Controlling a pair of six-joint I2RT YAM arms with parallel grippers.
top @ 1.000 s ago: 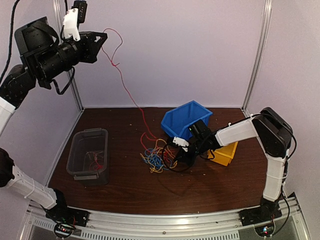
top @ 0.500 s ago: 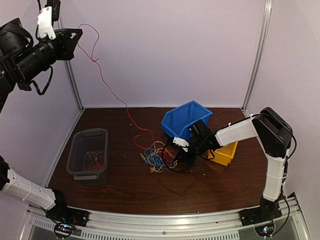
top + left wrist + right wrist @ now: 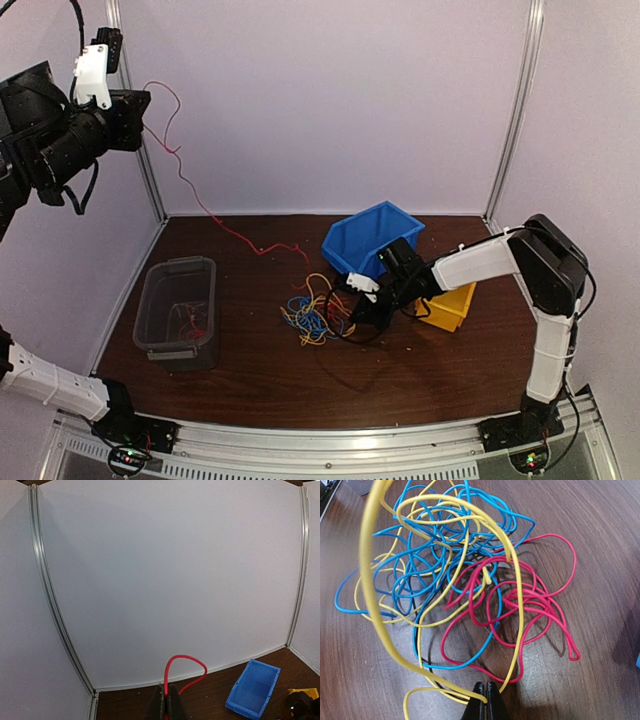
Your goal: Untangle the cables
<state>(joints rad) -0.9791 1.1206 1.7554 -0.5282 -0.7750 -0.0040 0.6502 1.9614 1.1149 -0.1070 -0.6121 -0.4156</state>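
A tangle of thin cables (image 3: pixel 318 312) in blue, yellow and red lies on the brown table (image 3: pixel 260 380) in the middle; the right wrist view shows the cables (image 3: pixel 455 575) up close. My left gripper (image 3: pixel 146 103) is raised high at the far left, shut on a red cable (image 3: pixel 205 210) that hangs down and trails onto the table, free of the tangle. In the left wrist view the red cable (image 3: pixel 185 662) loops out from the shut gripper (image 3: pixel 166 700). My right gripper (image 3: pixel 358 312) is low at the tangle's right side, shut on a yellow cable (image 3: pixel 375 605), as the right wrist view (image 3: pixel 486 696) shows.
A grey bin (image 3: pixel 178 312) holding a red wire stands at the left. A tilted blue bin (image 3: pixel 370 240) and a yellow bin (image 3: pixel 452 305) stand behind my right arm. White walls with metal posts (image 3: pixel 512 110) enclose the table.
My left gripper has swung further left with the red cable. The cable's lower end has pulled out of the tangle and now trails on the table. The right arm has not moved.
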